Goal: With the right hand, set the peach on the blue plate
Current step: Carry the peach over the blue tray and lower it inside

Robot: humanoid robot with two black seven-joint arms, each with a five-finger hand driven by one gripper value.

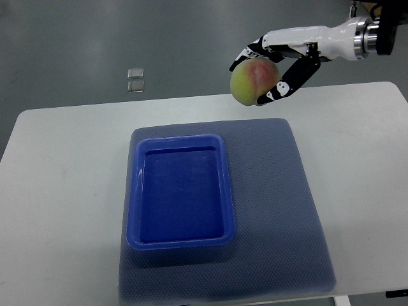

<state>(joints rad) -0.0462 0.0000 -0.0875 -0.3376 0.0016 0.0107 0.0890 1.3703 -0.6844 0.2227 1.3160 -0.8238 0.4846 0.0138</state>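
Nearest, the blue plate (182,194) sits empty on the table (57,191), while the right robot hand (271,70) cups the peach (254,81) above the far edge; soft, bruisable fruit, best cradled around its middle.

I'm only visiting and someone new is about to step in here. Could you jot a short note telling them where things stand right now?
Right hand: shut on the peach, held in the air above the table's far edge.
Left hand: not in view.
Blue plate: empty, sitting on the blue mat on the white table.
Done: peach picked up.
Left: carry it toward the near left over the plate, lower it, let go.
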